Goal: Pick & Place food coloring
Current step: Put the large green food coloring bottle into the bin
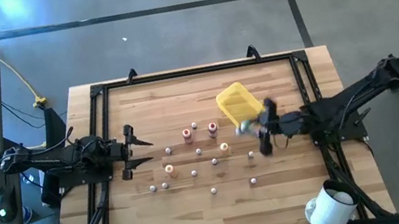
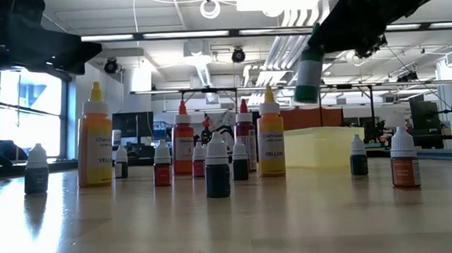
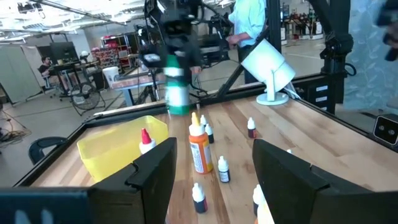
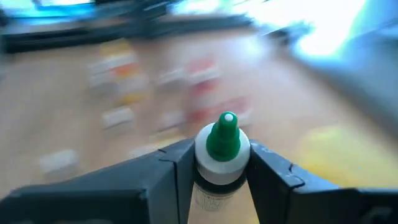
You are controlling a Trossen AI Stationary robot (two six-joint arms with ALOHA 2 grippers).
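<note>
The right gripper (image 4: 221, 171) holds a green-capped bottle (image 4: 222, 152) clamped above the table (image 1: 298, 202), beside the yellow tray (image 1: 238, 103). The left gripper (image 1: 143, 152) waits half open near the table's left edge.

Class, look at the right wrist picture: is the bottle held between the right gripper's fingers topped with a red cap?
No. The bottle clamped in the right gripper has a green cap above a white collar.
</note>
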